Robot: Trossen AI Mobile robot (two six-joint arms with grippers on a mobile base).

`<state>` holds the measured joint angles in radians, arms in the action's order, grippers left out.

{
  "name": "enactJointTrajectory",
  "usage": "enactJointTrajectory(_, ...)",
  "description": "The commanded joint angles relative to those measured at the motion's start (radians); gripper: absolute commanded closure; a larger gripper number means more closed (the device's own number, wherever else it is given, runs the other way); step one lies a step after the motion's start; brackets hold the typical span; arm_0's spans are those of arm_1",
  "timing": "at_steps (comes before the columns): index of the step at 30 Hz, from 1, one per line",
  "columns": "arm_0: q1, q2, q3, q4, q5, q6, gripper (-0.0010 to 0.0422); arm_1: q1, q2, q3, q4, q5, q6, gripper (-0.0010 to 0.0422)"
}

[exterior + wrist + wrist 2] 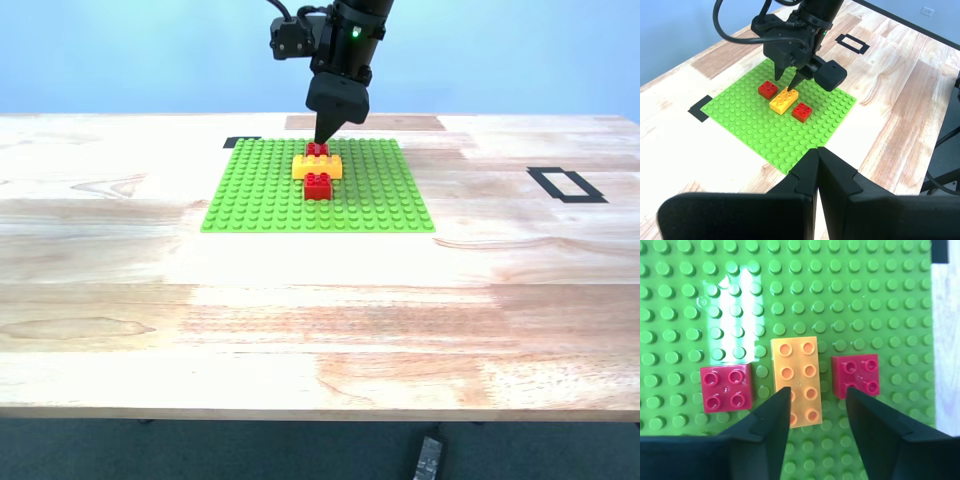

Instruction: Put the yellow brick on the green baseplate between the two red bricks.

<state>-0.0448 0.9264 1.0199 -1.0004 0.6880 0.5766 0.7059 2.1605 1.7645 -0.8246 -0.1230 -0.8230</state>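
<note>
The yellow-orange rectangular studded plastic brick (pixel 795 381) sits on the large flat bright-green studded plastic baseplate (pixel 260 190), in the gap between the two small square bright-red studded plastic bricks (pixel 726 388) (pixel 856 375), near the centre of the second wrist view and just above centre in the exterior view. My second gripper (pixel 816 400) hangs above the yellow brick with its jaws apart and nothing between them; one finger overlaps the brick's lower left corner in its picture, and whether it touches I cannot tell. My first gripper (pixel 817 165), at the bottom of the first wrist view, has its jaws pressed together, empty, well away from the plate.

My judgement is that the main risk is a brick not fully seated: it appears slightly skewed against the stud rows, so it may rest on the studs rather than lock. If so, a finger brushing it on the way up could tip or drag it. A sideways drift of the open jaws could also knock a red brick, since both lie just beside the yellow one.

The far red brick in the exterior view is largely masked by the gripper tip and the yellow brick. The yellow brick's underside, and thus its seating, is hidden in every view. Glare washes out studs at the upper left of the second wrist view. A small dark object at the bottom edge of the exterior view, below the wooden tabletop (pixel 320 320), is cut off and unidentifiable.
</note>
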Motion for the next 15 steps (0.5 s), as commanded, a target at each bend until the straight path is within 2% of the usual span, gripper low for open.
enactJointTrajectory(1, 0.000, 0.000, 0.000, -0.001, 0.000, 0.000, 0.0413, 0.000, 0.002, -0.004, 0.001, -0.001, 0.001, 0.0324)
enactJointTrajectory(7, 0.000, 0.000, 0.000, 0.005, 0.000, 0.000, 0.0412, 0.001, 0.002, -0.004, 0.018, -0.007, 0.012, 0.0418)
enactJointTrajectory(10, 0.000, -0.002, 0.000, 0.003, 0.000, 0.000, 0.0412, 0.002, 0.010, -0.004, 0.017, -0.010, 0.014, 0.0405)
enactJointTrajectory(15, 0.000, -0.005, 0.000, 0.006, -0.004, 0.000, 0.0412, 0.002, 0.019, -0.016, 0.019, -0.013, 0.021, 0.0411)
